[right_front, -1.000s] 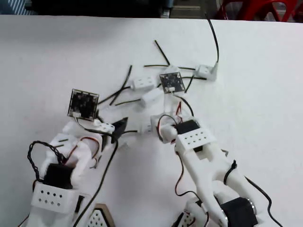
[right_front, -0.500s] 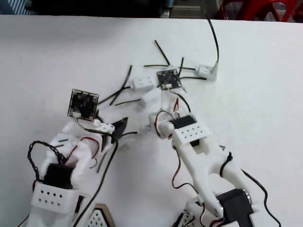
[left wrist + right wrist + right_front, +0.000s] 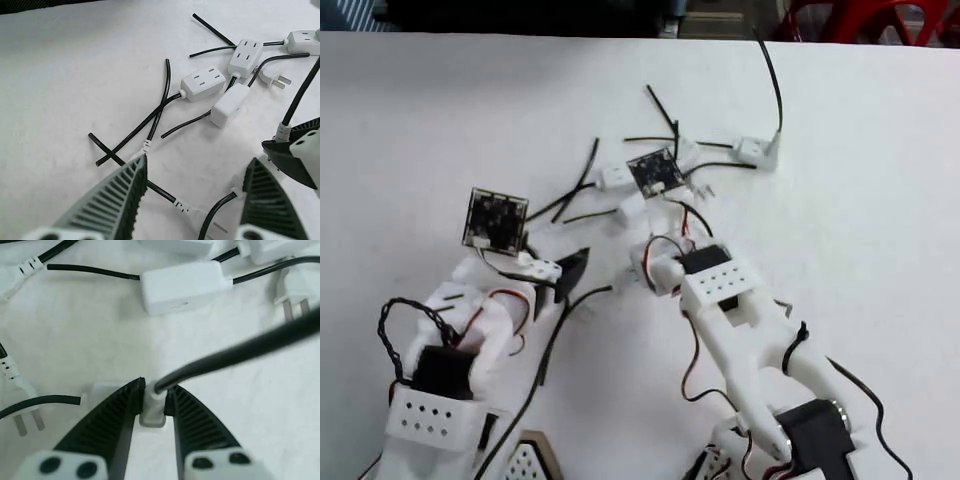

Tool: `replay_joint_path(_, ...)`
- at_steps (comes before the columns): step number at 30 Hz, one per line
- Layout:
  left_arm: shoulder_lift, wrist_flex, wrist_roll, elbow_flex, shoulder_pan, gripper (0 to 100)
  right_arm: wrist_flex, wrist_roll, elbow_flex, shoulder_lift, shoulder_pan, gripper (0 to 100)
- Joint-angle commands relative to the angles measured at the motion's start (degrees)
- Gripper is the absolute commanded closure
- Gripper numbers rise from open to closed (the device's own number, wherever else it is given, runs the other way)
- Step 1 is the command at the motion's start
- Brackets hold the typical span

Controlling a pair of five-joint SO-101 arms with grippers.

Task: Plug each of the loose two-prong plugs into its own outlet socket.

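High view: the left arm [image 3: 450, 340] sits at the lower left; the right arm [image 3: 730, 300] runs from the lower right toward the centre; white sockets and black cords lie tangled at the upper centre of the table [image 3: 880, 200].

Left wrist view: the left gripper [image 3: 192, 195] is spread wide and holds nothing; a loose plug [image 3: 186, 206] lies on the table between its jaws at the bottom; two slotted sockets [image 3: 202, 83] face up in the upper middle; a pronged plug [image 3: 274, 79] lies at the right.

Right wrist view: the right gripper [image 3: 155, 392] is clenched on a held plug [image 3: 151, 412] at centre, its cord [image 3: 240, 347] running to the upper right and its prongs hidden; a plain socket block [image 3: 182, 285] lies at upper centre, no slots visible.

Risks, as I judge them: with the prongs unseen, they may miss the slots; the sockets look light and unfixed, so a push could shove one away rather than seat the plug; the stiff cord may twist the plug in the grip; crossed cords could drag neighbouring pieces.
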Motion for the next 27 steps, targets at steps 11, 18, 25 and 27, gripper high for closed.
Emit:
replay_joint_path(11,-0.8,-1.1,0.4,-0.3,-0.5,69,1.3,0.9,13.7,-16.0,-1.2,98.2)
replay_joint_path(18,-0.8,-1.1,0.4,-0.2,-0.5,69,1.8,1.0,14.6,-14.2,2.2,98.2)
replay_joint_path(25,-0.8,-1.1,0.4,-0.2,-0.5,69,8.1,1.1,15.6,-16.0,1.6,98.1)
replay_joint_path(27,-0.8,-1.1,0.4,-0.2,-0.5,69,9.8,1.1,15.6,-16.5,1.6,98.1)
